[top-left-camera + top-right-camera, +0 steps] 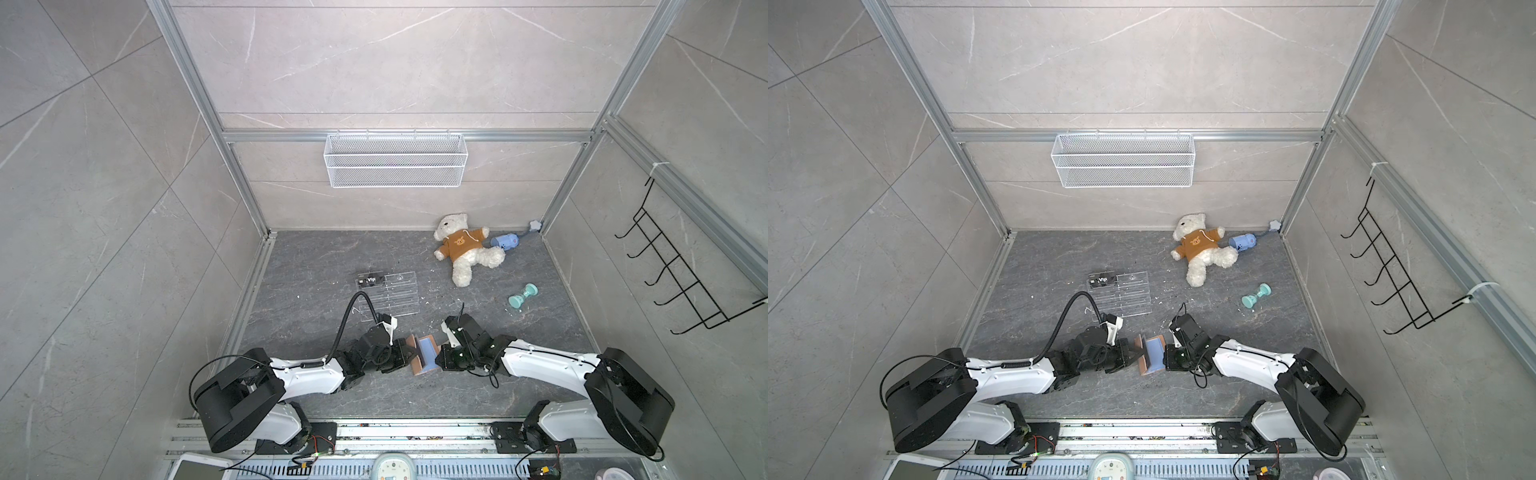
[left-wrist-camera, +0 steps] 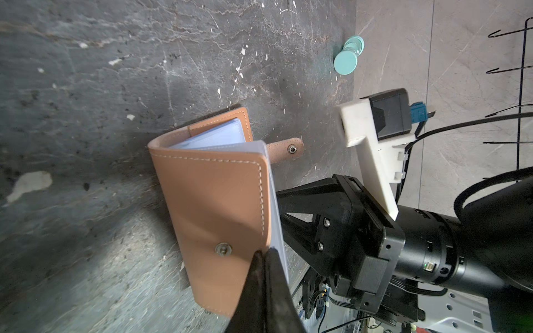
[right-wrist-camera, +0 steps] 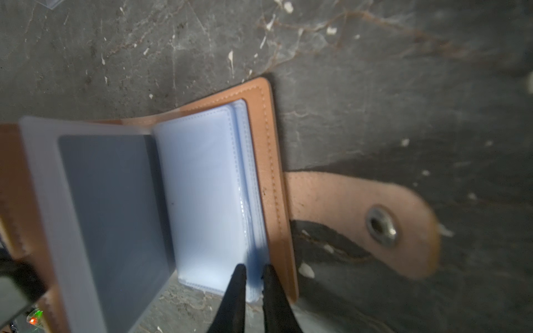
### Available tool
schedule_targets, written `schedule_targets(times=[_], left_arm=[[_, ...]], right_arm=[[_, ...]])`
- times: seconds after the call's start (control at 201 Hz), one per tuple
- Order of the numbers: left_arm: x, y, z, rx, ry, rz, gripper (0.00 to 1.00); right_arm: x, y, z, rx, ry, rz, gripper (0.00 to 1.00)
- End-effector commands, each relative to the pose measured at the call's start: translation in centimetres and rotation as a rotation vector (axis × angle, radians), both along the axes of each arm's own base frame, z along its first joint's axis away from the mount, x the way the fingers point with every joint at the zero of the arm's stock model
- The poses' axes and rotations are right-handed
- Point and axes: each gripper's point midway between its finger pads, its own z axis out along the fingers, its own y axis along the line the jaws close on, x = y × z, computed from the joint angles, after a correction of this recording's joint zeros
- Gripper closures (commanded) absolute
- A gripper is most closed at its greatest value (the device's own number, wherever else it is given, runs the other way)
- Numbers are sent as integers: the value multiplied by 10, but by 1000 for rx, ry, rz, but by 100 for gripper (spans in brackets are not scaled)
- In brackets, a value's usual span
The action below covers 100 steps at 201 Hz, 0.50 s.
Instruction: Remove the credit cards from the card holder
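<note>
The tan card holder [image 1: 417,351] [image 1: 1143,355] lies open on the dark floor between my two grippers. My left gripper [image 2: 264,254] [image 1: 406,353] is shut on the free edge of the raised cover [image 2: 213,196], near its snap. My right gripper [image 3: 253,269] [image 1: 437,359] is closed on the edge of the pale blue sleeve stack [image 3: 202,187]. One dark grey credit card [image 3: 109,207] shows inside the sleeve against the raised cover. The strap tab [image 3: 360,213] sticks out above the floor. Another black credit card [image 1: 371,280] [image 1: 1104,280] with white "Vip" lettering sits on the clear rack.
The clear acrylic rack [image 1: 388,297] stands just behind the left arm. A teddy bear [image 1: 463,247], a blue toy [image 1: 505,242] and a teal dumbbell [image 1: 523,296] lie at the back right. A wire basket [image 1: 395,160] hangs on the back wall, black hooks [image 1: 681,270] on the right wall.
</note>
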Motion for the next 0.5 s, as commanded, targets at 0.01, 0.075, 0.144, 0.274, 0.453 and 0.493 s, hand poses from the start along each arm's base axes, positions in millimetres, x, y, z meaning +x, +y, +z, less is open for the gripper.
schedule_targets(times=[0.01, 0.075, 0.144, 0.274, 0.453, 0.493], left_arm=[[3, -9, 12, -27, -42, -18, 100], [3, -10, 13, -33, -48, -19, 100], [3, -9, 14, -32, -50, -17, 100], [2, 0, 12, -27, -57, 9, 100], [-3, 22, 10, 1, -69, 47, 100], [-5, 27, 7, 10, -67, 52, 100]], right_arm=[[-8, -3, -4, -8, 20, 1, 84], [-7, -3, -4, -6, 17, 0, 84], [-7, -2, -3, -4, 16, 0, 84], [-7, -2, -3, -6, 18, 3, 84], [-8, -3, -3, -7, 18, 4, 84], [-8, -3, -2, -6, 17, 3, 84]])
